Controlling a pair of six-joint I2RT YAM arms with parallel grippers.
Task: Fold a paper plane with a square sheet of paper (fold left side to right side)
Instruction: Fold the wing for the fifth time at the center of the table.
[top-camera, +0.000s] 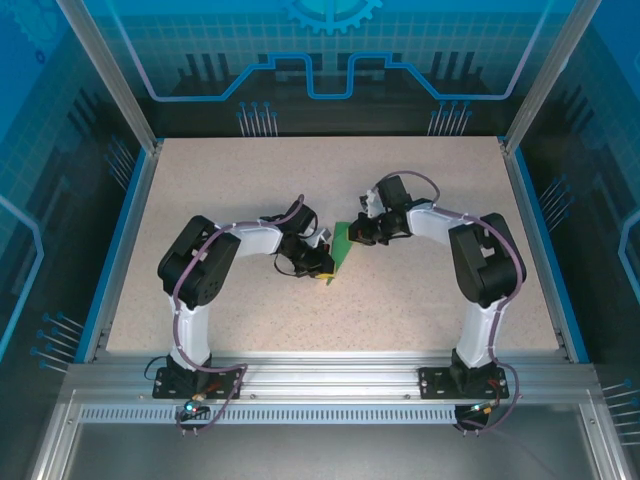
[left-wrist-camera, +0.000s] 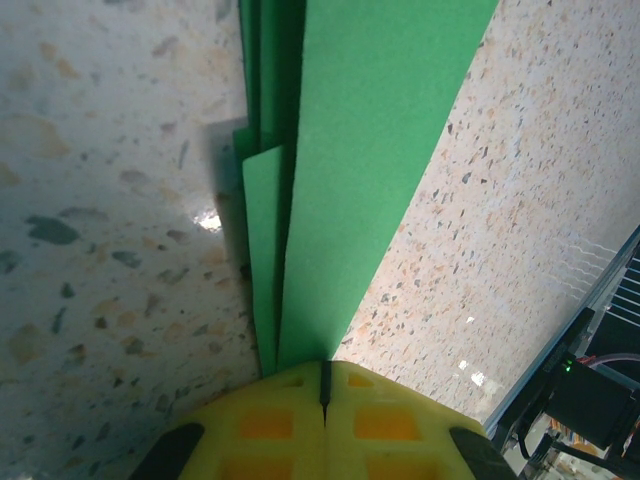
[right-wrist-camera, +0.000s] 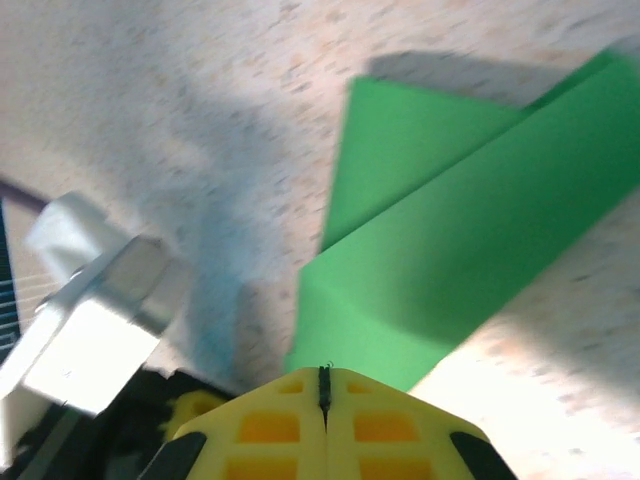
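Note:
The green paper (top-camera: 343, 250) is a narrow, creased, layered shape in the middle of the table, between the two grippers. In the left wrist view the green paper (left-wrist-camera: 350, 150) runs straight out from my left gripper (left-wrist-camera: 325, 372), several layers edge-on on its left side. That left gripper (top-camera: 325, 270) is shut on the paper's near end. My right gripper (top-camera: 358, 233) is at the paper's far right edge. In the blurred right wrist view the right gripper (right-wrist-camera: 325, 372) is shut, and the green paper (right-wrist-camera: 470, 240) spreads broadly just beyond and under its tips, one flap raised.
The speckled table (top-camera: 220, 170) is bordered by blue rails and a metal frame (top-camera: 320, 375) at the near edge. Part of the left arm, white and black, (right-wrist-camera: 90, 330) shows at the left of the right wrist view, close to the right gripper.

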